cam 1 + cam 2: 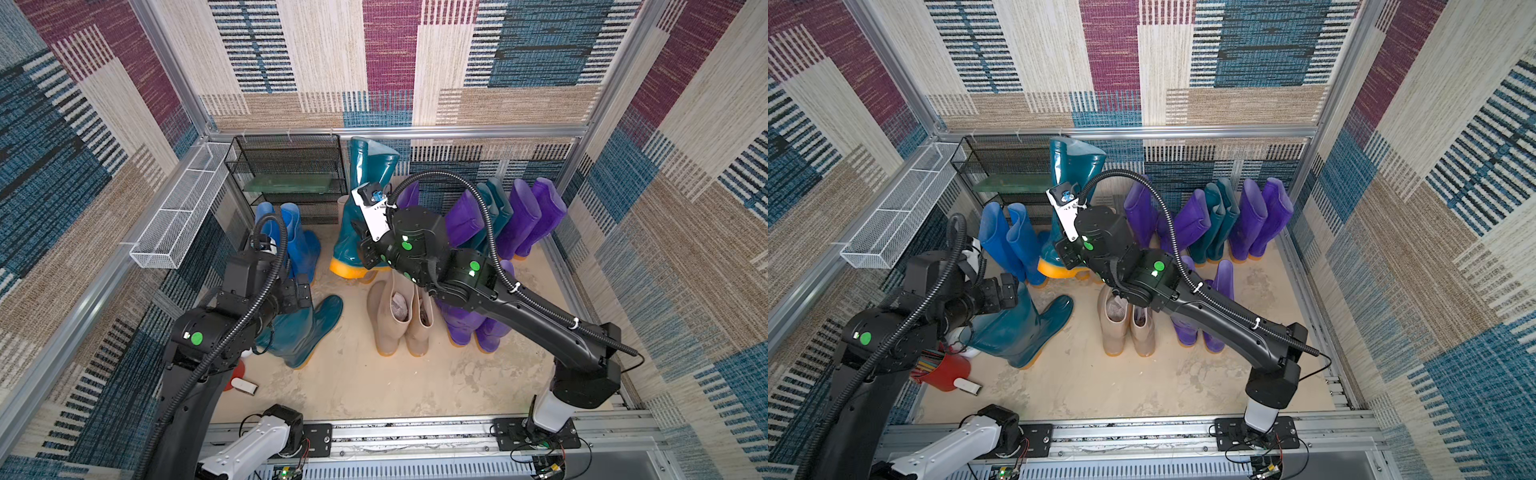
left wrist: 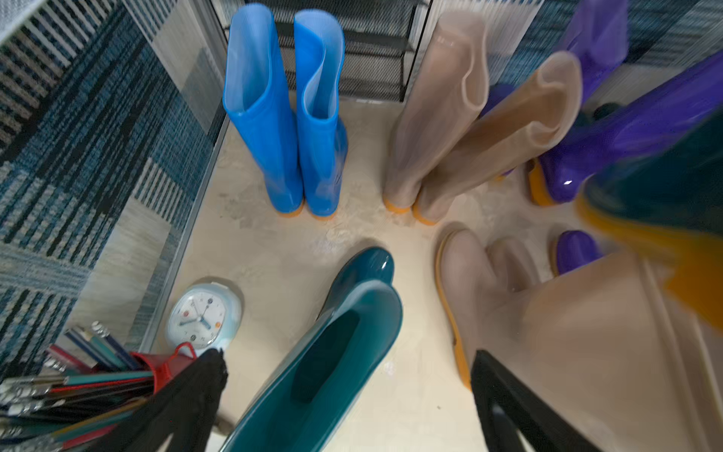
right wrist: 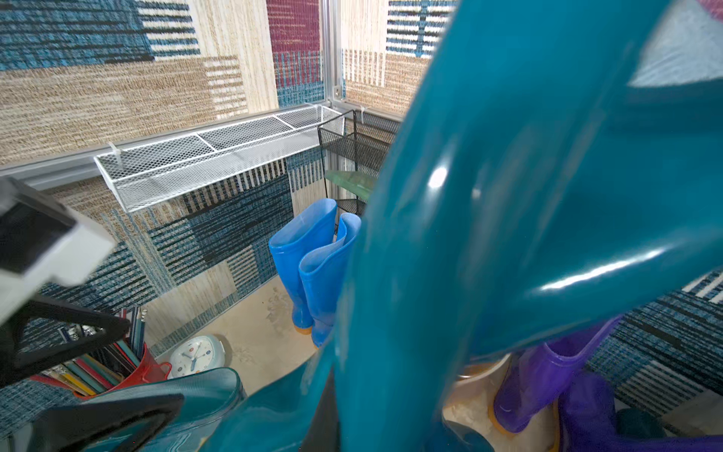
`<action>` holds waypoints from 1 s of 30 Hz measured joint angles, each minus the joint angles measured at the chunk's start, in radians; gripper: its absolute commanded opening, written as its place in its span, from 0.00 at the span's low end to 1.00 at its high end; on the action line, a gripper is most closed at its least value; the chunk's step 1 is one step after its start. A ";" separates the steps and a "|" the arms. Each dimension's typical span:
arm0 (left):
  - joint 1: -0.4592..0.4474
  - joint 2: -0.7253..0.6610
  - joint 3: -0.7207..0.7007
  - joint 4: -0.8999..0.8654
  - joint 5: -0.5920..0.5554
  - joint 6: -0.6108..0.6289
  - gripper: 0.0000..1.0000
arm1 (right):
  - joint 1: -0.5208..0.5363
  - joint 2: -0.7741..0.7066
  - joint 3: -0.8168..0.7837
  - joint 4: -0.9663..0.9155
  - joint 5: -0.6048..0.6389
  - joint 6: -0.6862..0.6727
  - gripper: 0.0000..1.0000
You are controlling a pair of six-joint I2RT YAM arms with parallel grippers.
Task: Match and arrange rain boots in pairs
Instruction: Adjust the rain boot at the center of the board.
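Rain boots [image 1: 1125,328] stand mostly paired on the counter [image 1: 1142,386]. One tall teal boot [image 1: 1075,174] tilts at the back in my right claw's grip. My left claw [image 2: 348,352] gapes, released, around a nearer teal boot [image 1: 1017,328]. Glossy rubber looks slippery, shafts floppy; I'd pinch the rim wall.

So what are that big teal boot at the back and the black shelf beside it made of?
The teal boot looks like moulded rubber or PVC: smooth, glossy, with sharp light streaks, on an orange sole. The black shelf seems dark-coated metal mesh on a thin wire frame; you can see through it.
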 measured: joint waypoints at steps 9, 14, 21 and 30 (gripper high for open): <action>0.016 0.080 -0.082 -0.011 -0.079 0.021 0.96 | -0.001 -0.010 -0.018 0.013 -0.203 -0.035 0.00; 0.060 0.097 -0.146 -0.008 -0.068 0.021 0.51 | -0.001 -0.010 -0.022 0.023 -0.284 -0.065 0.00; 0.114 0.108 -0.182 -0.008 -0.006 0.020 0.00 | -0.013 0.023 -0.022 0.072 -0.350 -0.089 0.00; 0.144 0.068 -0.128 -0.029 0.039 -0.011 0.00 | -0.022 0.051 -0.114 0.117 -0.388 -0.058 0.00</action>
